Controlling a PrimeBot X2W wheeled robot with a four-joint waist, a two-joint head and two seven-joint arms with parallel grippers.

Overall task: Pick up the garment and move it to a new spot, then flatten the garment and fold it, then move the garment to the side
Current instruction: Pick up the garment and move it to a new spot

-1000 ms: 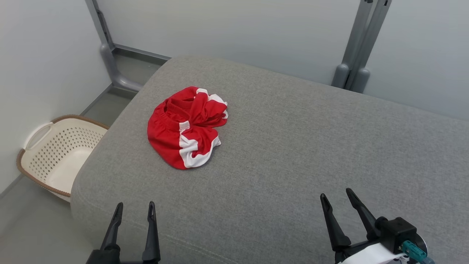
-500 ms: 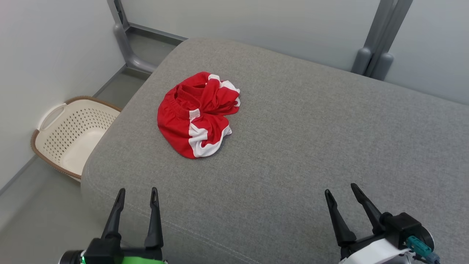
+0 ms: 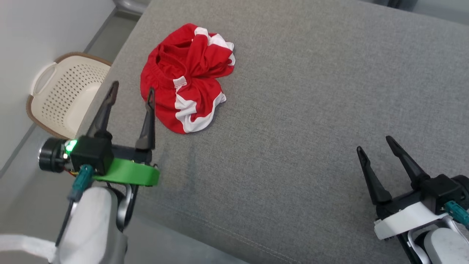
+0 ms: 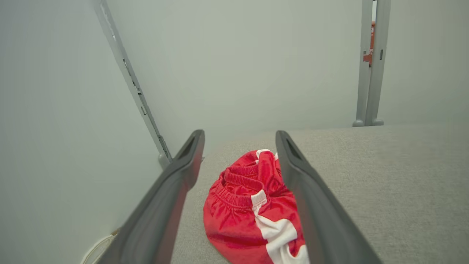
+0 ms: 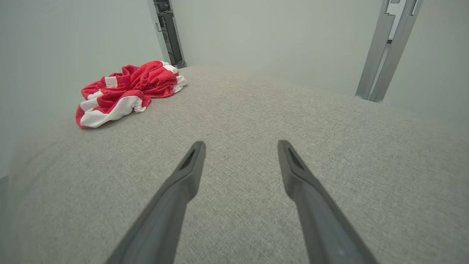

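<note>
Red garment [image 3: 183,77] x1; L pincer [image 3: 133,87], R pincer [image 3: 374,144]: x2.

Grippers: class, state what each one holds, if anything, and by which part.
Nothing is held. The left gripper and right gripper are both open and empty; the red garment lies crumpled on the grey cushion.

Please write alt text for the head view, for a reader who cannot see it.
A crumpled red and white garment lies on a grey cushion. The open left gripper hovers close beside it; the open right gripper is apart, at lower right.
</note>
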